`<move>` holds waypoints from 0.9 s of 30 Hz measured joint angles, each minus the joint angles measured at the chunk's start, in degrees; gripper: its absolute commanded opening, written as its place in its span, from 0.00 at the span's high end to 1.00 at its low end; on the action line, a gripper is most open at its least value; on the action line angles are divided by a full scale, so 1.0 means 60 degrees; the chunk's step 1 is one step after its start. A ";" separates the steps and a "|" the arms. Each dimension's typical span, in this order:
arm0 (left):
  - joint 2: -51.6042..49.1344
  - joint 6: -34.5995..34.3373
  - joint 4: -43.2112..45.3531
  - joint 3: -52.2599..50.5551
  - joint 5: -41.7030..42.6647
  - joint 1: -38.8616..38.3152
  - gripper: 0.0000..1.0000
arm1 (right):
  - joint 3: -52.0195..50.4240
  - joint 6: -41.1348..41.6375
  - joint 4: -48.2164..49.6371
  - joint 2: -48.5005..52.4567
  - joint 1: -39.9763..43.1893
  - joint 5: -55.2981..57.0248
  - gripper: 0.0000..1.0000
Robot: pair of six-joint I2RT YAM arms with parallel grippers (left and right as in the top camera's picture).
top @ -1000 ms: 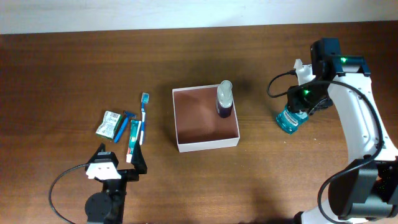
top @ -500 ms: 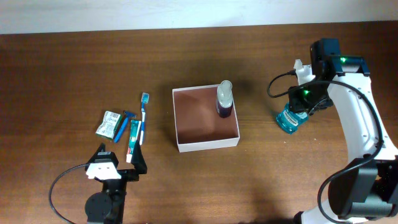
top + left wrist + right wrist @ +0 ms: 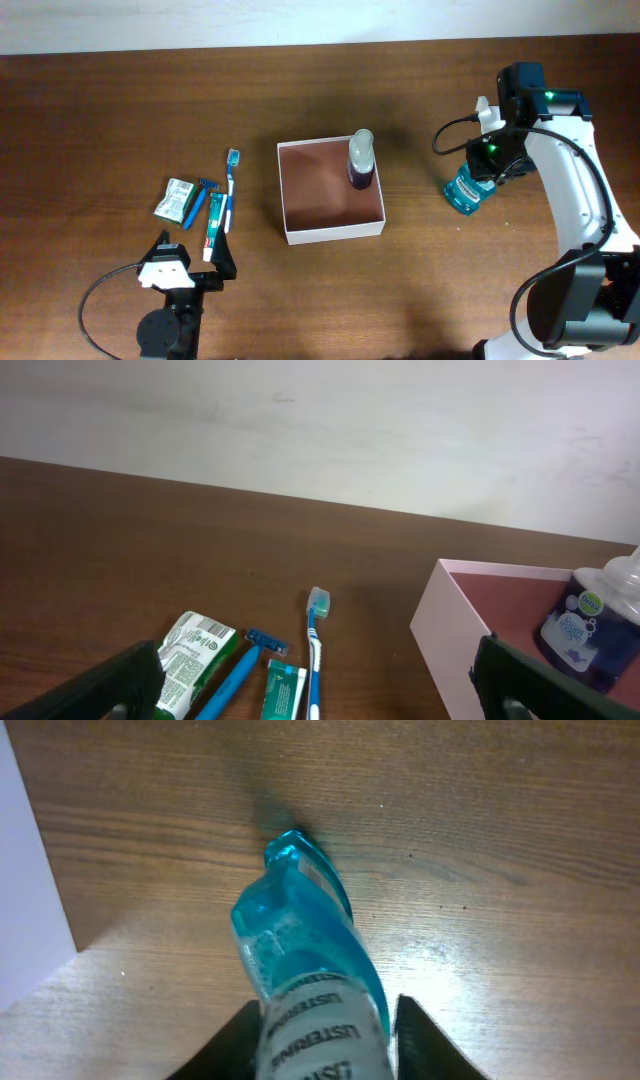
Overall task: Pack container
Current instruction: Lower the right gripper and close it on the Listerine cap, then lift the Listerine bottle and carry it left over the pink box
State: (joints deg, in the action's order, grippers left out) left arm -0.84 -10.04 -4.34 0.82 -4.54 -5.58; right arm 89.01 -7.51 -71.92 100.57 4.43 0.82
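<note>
Container (image 3: 335, 233): middle of table (image 3: 100, 120), square, shallow, open-topped. Probably light cardboard, stiff enough yet crushable at the walls, apt to slide if bumped. Best pinched on one wall's rim, or left put and loaded from above. Already holding a purple bottle (image 3: 360, 160) upright in its far right corner.

Right of container, well apart: mouthwash bottle (image 3: 465, 190), smooth plastic, likely slippery. Right gripper (image 3: 325, 1038) astride it by the cap, fingers beside both flanks; firm clamp or not, cannot tell.

Left of container: toothbrush (image 3: 230, 185), toothpaste (image 3: 213, 228), razor (image 3: 197, 205), green packet (image 3: 177, 198). Left gripper (image 3: 320, 695) on their near side, gaping wide, holding nothing.
</note>
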 measured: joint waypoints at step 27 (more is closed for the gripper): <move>0.0000 0.0000 0.0000 0.0004 0.0000 0.0000 0.01 | 0.0047 -0.0080 -0.0109 0.0000 0.0000 -0.0528 0.55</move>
State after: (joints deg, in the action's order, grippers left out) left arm -0.84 -10.04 -4.34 0.84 -4.54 -5.58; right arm 89.30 -7.99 -72.58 100.57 4.43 -2.35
